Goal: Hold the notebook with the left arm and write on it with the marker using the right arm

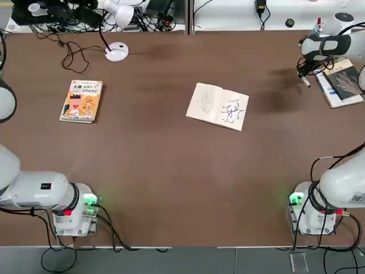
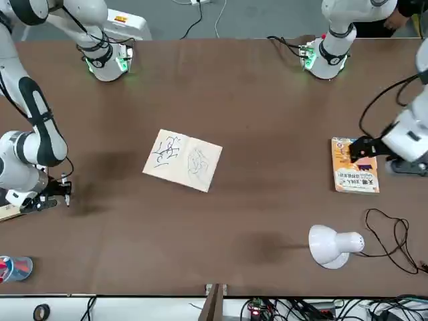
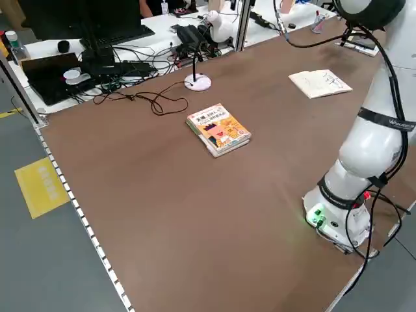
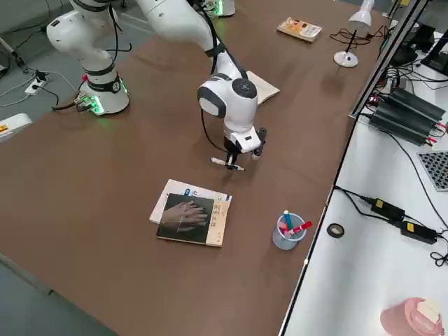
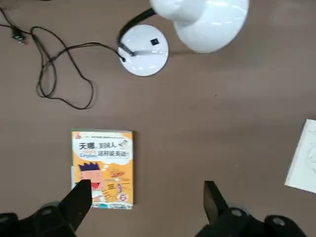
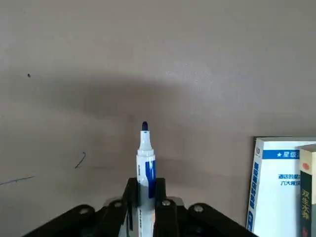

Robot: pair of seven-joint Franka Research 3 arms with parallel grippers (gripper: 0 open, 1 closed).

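Observation:
The notebook (image 1: pixel 218 106) lies open in the middle of the table, black scribbles on its white pages, and no gripper touches it. My right gripper (image 6: pixel 146 195) hovers low by the table's far right edge, well away from the notebook and next to a dark-cover book. It is shut on the marker (image 6: pixel 145 158), whose uncapped blue tip sticks out past the fingers. The front view shows that gripper (image 2: pixel 60 190) just above the tabletop. My left gripper (image 5: pixel 146 197) is open and empty, high over the orange-yellow book (image 5: pixel 102 168) on the left side, far from the notebook (image 2: pixel 182 160).
A white desk lamp (image 1: pixel 117 51) and its looped black cable (image 1: pixel 71 54) sit at the far left. A dark-cover book (image 4: pixel 187 218) and a cup of pens (image 4: pixel 287 231) lie at the far right edge. Faint pen marks (image 6: pixel 80 159) show on the table.

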